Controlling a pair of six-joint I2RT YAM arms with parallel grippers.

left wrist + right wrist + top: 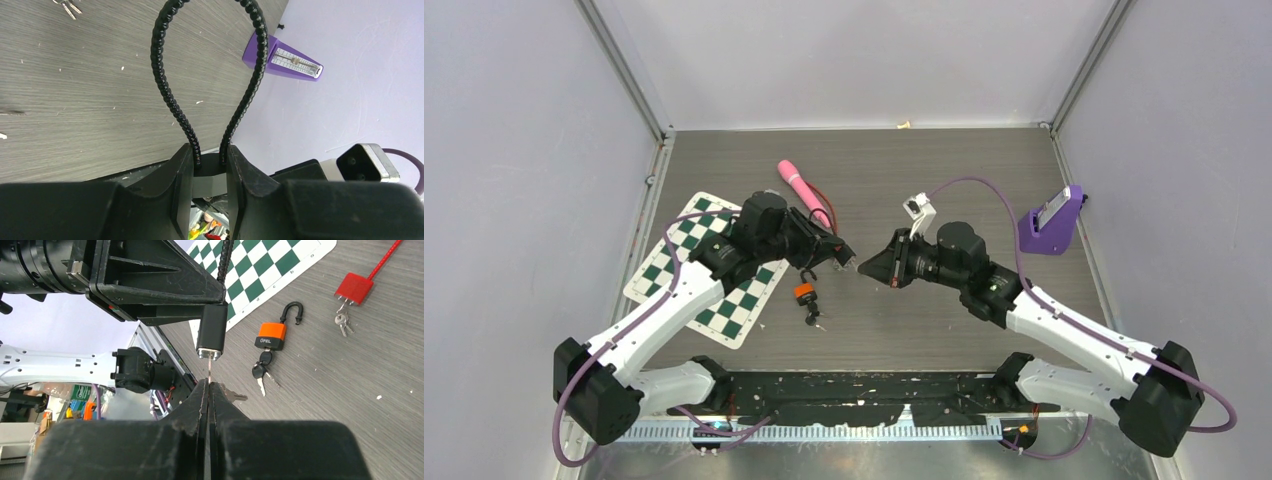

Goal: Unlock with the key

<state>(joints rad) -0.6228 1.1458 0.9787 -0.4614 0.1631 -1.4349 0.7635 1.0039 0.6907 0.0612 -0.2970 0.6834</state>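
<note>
Right end effector point(208, 387) pinches shut on a thin metal key point(209, 373), whose blade meets the silver face of a smooth black lock body point(211, 332). Left end effector point(210, 161) clamps that lock's black body point(162, 75). Beyond, an orange padlock point(271, 336) reading OPEL lies on the grey wood-grain worktop point(350, 385), before a green-checked mat point(260, 270)

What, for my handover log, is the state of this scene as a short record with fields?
left gripper: clamped on the black cable lock, both strands of its loop free
lock body: keyhole end facing the right gripper
right gripper: shut on key, blade tip at the keyhole end; depth unclear
orange padlock: on table, shackle open, key bunch at its base
red lock: on table, small keys attached
</note>
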